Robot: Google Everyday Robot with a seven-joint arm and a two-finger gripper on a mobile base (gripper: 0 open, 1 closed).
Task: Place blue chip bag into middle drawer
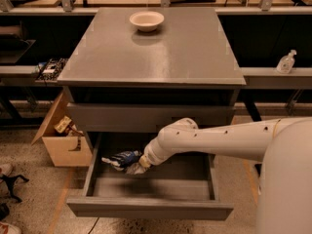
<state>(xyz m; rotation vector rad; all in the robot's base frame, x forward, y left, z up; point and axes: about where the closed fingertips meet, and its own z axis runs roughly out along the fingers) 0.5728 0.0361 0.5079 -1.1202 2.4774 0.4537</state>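
Note:
The middle drawer is pulled out of the grey cabinet, a wide shallow grey tray open to the front. The blue chip bag, crumpled dark-blue foil with silver print, is inside the drawer at its back left. My gripper reaches down into the drawer from the right on the white arm and is at the bag's right end, touching it. The bag hides the gripper's tips.
A round white bowl stands on the cabinet top. A closed drawer front sits above the open one. An open cardboard box stands on the floor at the left. A clear bottle rests on the right shelf.

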